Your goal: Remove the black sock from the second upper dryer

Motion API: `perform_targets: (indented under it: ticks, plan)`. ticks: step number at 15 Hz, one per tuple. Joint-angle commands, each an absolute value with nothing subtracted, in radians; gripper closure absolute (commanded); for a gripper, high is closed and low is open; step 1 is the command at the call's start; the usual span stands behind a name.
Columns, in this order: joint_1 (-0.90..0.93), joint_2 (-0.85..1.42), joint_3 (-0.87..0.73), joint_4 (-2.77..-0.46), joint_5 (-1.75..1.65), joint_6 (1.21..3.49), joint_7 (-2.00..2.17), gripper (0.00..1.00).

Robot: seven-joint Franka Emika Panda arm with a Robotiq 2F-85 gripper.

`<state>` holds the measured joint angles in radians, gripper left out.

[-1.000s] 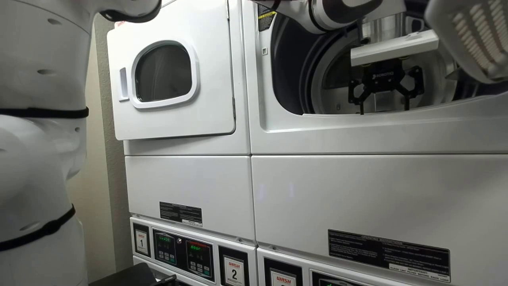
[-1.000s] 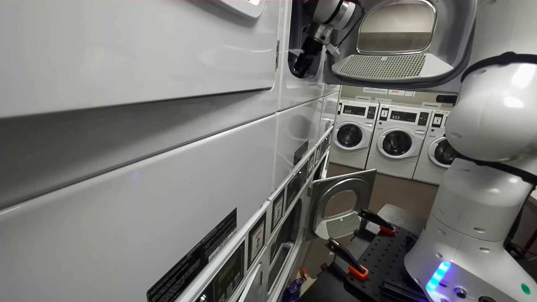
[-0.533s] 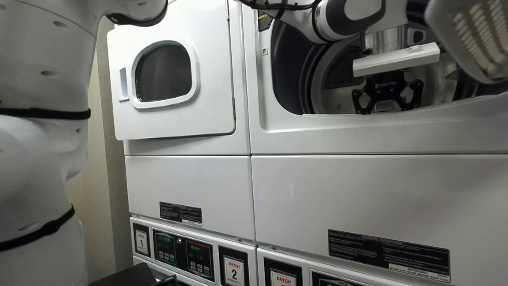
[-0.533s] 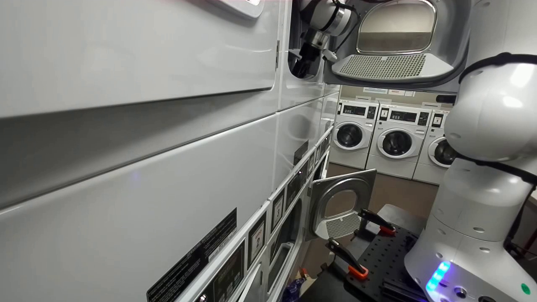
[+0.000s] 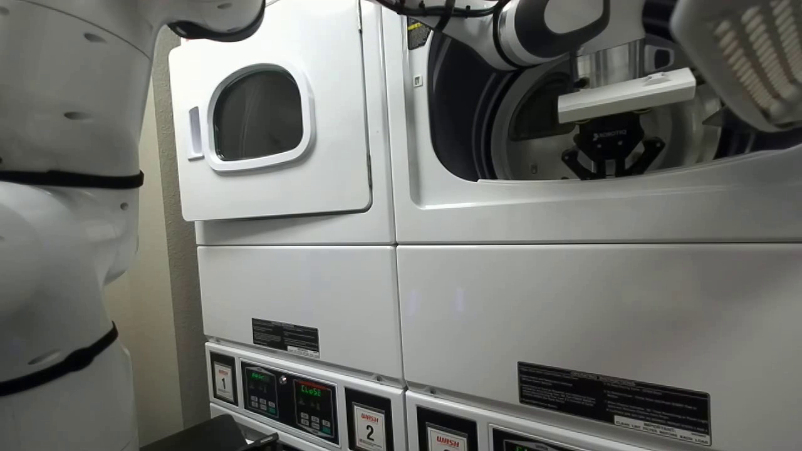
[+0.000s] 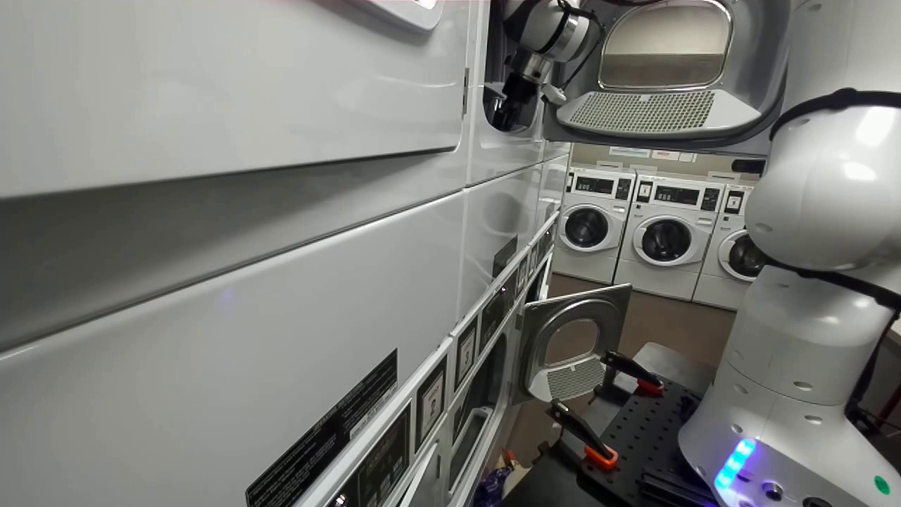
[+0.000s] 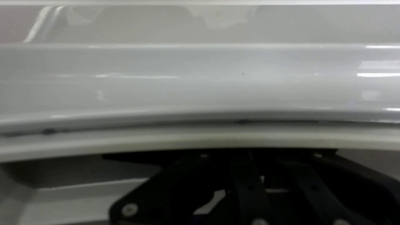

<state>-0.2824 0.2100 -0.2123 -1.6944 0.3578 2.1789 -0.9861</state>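
Claw (image 5: 609, 168) reaches into the grey drum (image 5: 532, 153) of the second upper dryer (image 5: 564, 213), its two sides angled inward; the port's lower lip (image 5: 545, 187) hides the fingertips, so whether they press together or pinch anything cannot be told. Where the black sock lies is likewise unclear. Open drum space shows picture-left of the claw. Across the wrist view, a pale edge (image 7: 200, 139) runs full width over the claw. The arm's wrist (image 6: 542, 28) shows beside the dryer's open door (image 6: 757, 70) in an exterior view.
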Motion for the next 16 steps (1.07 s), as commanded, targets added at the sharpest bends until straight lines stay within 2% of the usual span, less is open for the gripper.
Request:
perform_targets:
  ticks: [1, 5, 16]
  plan:
    - [-0.291, 0.189, -0.198, -1.702, 0.333, 2.185, -0.916, 0.95]
    - [-0.291, 0.158, -0.203, -1.684, 0.308, 2.155, -0.835, 0.9]
    - [-0.298, -0.017, -0.249, -1.721, 0.289, 2.071, -0.811, 0.91]
